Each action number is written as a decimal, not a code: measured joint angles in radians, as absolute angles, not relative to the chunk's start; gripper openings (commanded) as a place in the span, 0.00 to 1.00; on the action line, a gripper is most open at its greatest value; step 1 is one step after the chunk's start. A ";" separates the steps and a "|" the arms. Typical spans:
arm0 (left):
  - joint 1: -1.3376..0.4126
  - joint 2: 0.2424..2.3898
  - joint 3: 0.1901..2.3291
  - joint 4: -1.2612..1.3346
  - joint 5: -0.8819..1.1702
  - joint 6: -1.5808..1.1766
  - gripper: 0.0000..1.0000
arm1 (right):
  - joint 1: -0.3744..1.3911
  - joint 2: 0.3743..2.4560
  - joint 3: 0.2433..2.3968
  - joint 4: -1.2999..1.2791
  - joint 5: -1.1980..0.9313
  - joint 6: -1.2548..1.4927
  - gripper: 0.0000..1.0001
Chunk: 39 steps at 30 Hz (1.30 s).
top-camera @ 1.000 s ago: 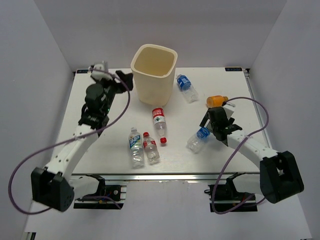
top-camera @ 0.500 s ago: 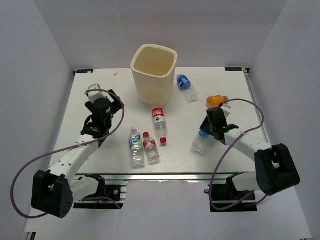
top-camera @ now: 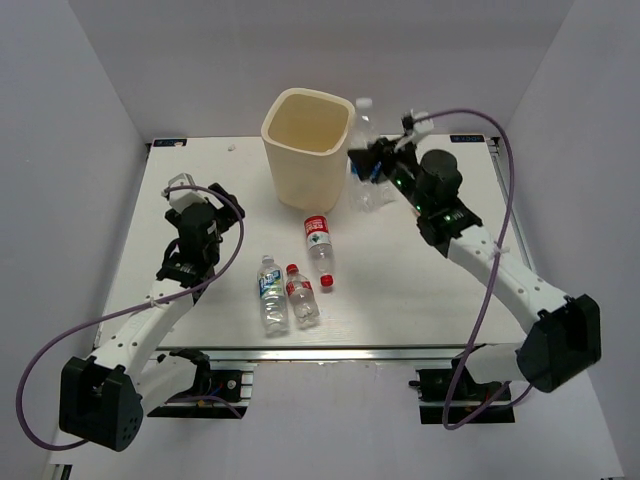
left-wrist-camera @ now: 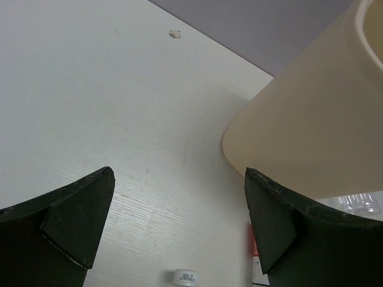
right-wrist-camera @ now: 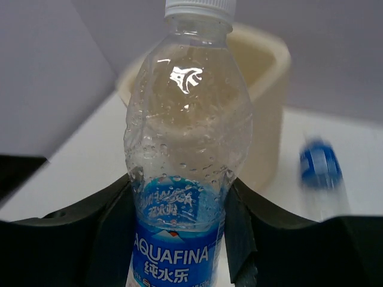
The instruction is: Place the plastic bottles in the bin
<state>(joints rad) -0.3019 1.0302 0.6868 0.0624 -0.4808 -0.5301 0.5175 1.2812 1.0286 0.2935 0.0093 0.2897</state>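
Note:
The cream bin [top-camera: 308,150] stands at the back middle of the table. My right gripper [top-camera: 368,160] is raised just right of the bin's rim, shut on a clear bottle with a blue Aquafina label [right-wrist-camera: 185,179], white cap up [top-camera: 362,104]. Beyond it in the right wrist view are the bin [right-wrist-camera: 266,78] and another blue-label bottle [right-wrist-camera: 323,173] lying on the table. My left gripper [top-camera: 215,195] is open over bare table left of the bin [left-wrist-camera: 311,131]. Three more bottles lie in front: a red-label one [top-camera: 318,240], a green-white one [top-camera: 270,290] and a second red one [top-camera: 300,295].
A white bottle cap [left-wrist-camera: 182,277] shows between my left fingers low in the left wrist view. White walls close in the table on both sides and at the back. A small white scrap [left-wrist-camera: 174,34] lies near the back edge.
My right gripper closed on the blue-label bottle at the front right and lifted it up beside the bin's rim. My left arm drew back from the bin, still open.

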 measured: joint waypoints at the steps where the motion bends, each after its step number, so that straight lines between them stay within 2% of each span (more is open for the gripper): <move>1: -0.302 1.030 0.682 0.062 -0.480 -0.532 0.98 | 0.530 1.320 1.098 0.333 -0.007 0.260 0.28; 7: -0.297 1.016 0.654 0.057 -0.472 -0.537 0.98 | 0.592 1.626 1.487 0.584 -0.035 0.096 0.28; 11: -0.296 1.006 0.651 0.057 -0.475 -0.539 0.98 | 0.609 1.863 1.672 0.751 0.004 0.017 0.31; 17: -0.290 1.008 0.651 0.057 -0.476 -0.539 0.98 | 0.626 2.168 1.897 0.883 0.065 -0.043 0.36; 20: -0.290 1.016 0.651 0.058 -0.475 -0.539 0.98 | 0.636 2.275 1.961 0.935 0.093 -0.060 0.41; 21: -0.290 1.019 0.651 0.059 -0.475 -0.538 0.98 | 0.640 2.300 1.979 0.944 0.098 -0.060 0.45; 23: -0.290 1.026 0.651 0.060 -0.475 -0.538 0.98 | 0.645 2.329 1.989 0.957 0.109 -0.060 0.50; 27: -0.289 1.028 0.651 0.060 -0.475 -0.538 0.98 | 0.656 2.327 1.937 1.029 0.130 -0.060 0.75; 30: -0.289 1.028 0.651 0.060 -0.475 -0.538 0.98 | 0.662 2.300 1.853 1.082 0.133 -0.059 0.87; 31: -0.287 1.028 0.651 0.060 -0.475 -0.538 0.98 | 0.664 2.294 1.832 1.093 0.132 -0.056 0.89; 39: -0.284 1.028 0.651 0.060 -0.475 -0.538 0.98 | 0.665 2.224 1.689 1.152 0.129 -0.056 0.89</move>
<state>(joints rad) -0.2840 1.0279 0.6510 0.0597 -0.4747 -0.5385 0.6655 2.2238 1.6886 1.1519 0.1291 -0.0555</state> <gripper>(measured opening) 0.982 0.894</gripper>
